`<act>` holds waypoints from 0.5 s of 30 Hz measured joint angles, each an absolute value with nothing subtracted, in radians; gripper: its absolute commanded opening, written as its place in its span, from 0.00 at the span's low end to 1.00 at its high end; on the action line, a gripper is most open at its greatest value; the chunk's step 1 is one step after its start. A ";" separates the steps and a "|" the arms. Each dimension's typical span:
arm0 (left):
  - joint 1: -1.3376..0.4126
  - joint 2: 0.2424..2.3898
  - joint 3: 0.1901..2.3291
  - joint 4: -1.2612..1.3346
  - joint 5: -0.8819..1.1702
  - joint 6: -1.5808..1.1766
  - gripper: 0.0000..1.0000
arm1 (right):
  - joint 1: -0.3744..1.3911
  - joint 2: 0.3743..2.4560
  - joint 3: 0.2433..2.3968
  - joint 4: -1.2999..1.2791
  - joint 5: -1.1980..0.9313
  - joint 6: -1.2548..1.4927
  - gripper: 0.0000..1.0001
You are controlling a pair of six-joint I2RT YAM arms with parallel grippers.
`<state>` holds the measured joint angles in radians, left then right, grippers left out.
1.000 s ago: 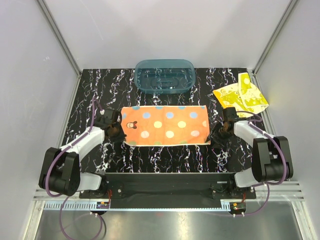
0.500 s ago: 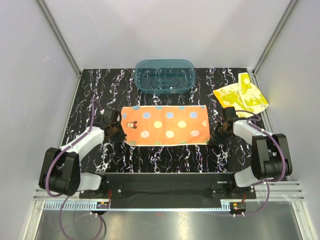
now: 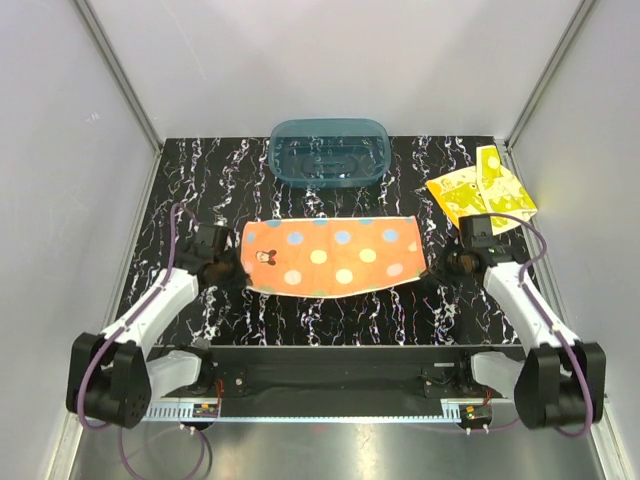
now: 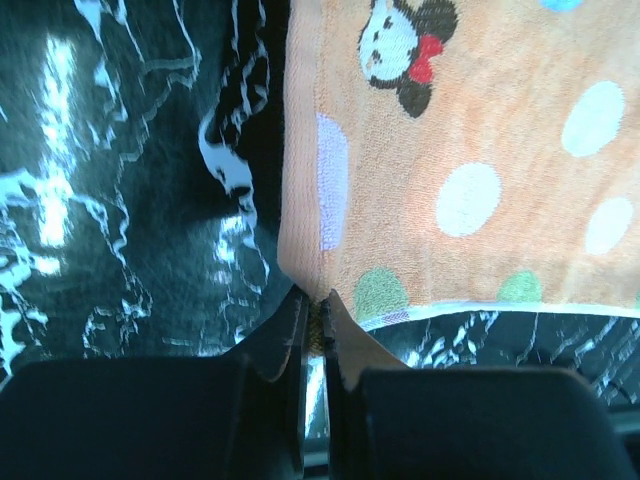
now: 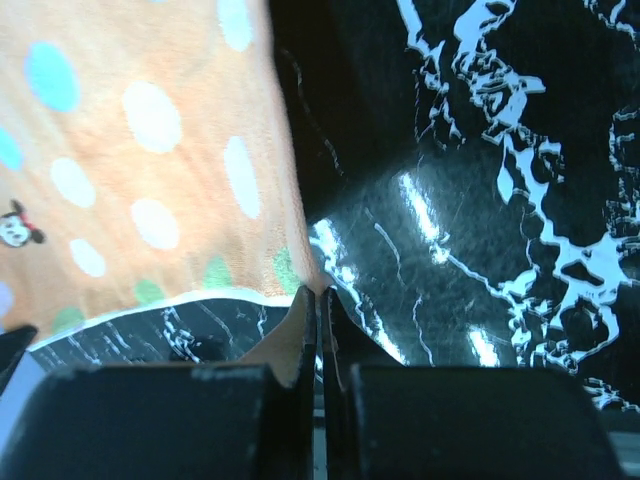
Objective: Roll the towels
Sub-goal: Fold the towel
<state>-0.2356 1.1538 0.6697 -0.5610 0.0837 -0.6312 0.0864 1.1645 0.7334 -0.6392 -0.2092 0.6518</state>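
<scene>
Top view: orange dotted towel (image 3: pixel 330 256) spread out mid-frame on the black marble table (image 3: pixel 330 320), teal tub (image 3: pixel 328 152) above it, yellow towel (image 3: pixel 482 193) crumpled at upper right. Left gripper (image 3: pixel 237 273) sits at the orange towel's lower-left corner, right gripper (image 3: pixel 437 266) at its lower-right. Left wrist: jaws narrow, pinching that corner at bottom centre. Right wrist: same, jaws clamped on the corner, cloth filling upper left.

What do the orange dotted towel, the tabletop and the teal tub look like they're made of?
Orange towel: soft cloth, likely terry or microfibre; matte, with a fuzzy nap and a pale hemmed edge.
Tabletop: hard and glossy, black with white marble veining; the bright glare patches suggest laminate or film, but that is not certain.
Teal tub: smooth moulded plastic, translucent; its base shows through.
</scene>
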 measured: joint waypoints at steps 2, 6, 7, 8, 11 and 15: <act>-0.236 1.116 0.656 -0.585 0.107 -0.640 0.00 | 0.086 1.100 0.733 -0.677 -0.212 0.656 0.00; -0.237 1.032 0.648 -0.643 0.145 -0.662 0.00 | 0.086 0.986 0.733 -0.752 -0.216 0.670 0.00; -0.237 1.012 0.648 -0.656 0.155 -0.665 0.00 | 0.086 0.955 0.733 -0.772 -0.223 0.675 0.00; -0.237 0.988 0.648 -0.669 0.164 -0.669 0.00 | 0.087 0.936 0.733 -0.785 -0.228 0.678 0.00; -0.237 0.939 0.654 -0.718 0.187 -0.675 0.00 | 0.087 0.894 0.735 -0.829 -0.230 0.683 0.00; -0.237 0.947 0.709 -0.790 0.198 -0.663 0.00 | 0.087 0.894 0.761 -0.872 -0.229 0.683 0.00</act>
<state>-0.2367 0.9470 0.7094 -0.7898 0.1978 -0.6628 0.0872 0.8940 0.7612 -0.8719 -0.2291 0.6827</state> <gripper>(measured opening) 0.085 0.014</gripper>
